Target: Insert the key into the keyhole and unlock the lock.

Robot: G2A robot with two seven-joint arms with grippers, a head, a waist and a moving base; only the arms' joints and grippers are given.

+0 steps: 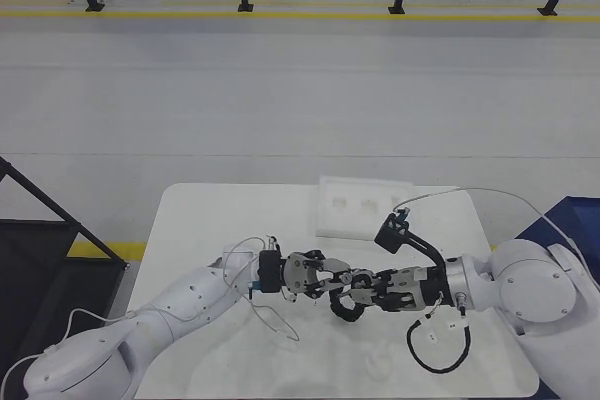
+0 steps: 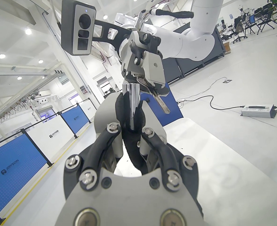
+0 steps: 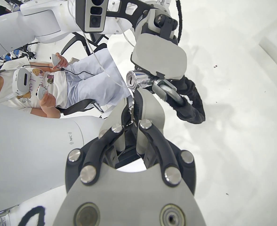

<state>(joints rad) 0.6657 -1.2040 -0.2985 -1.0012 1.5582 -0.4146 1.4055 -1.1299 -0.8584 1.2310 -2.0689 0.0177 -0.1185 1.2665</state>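
Note:
My left gripper [image 2: 130, 111] is shut on the chrome lock [image 2: 131, 99], holding its cylinder and black sleeved cable above the table. In the right wrist view the lock [image 3: 140, 81] shows its keyhole [image 3: 130, 80] at the cylinder's end, with the black cable [image 3: 191, 105] looping off it, held by the left gripper [image 3: 157, 71]. My right gripper [image 2: 150, 81] is shut on the key [image 2: 161, 103], whose bare blade sticks out beside the cylinder, apart from the keyhole. In the top view both grippers, left [image 1: 320, 278] and right [image 1: 360, 292], meet over the table's middle.
A white tray [image 1: 365, 208] lies at the back of the white table [image 1: 210, 230]. A blue bin [image 1: 592, 225] stands to the right, a black frame [image 1: 20, 200] to the left.

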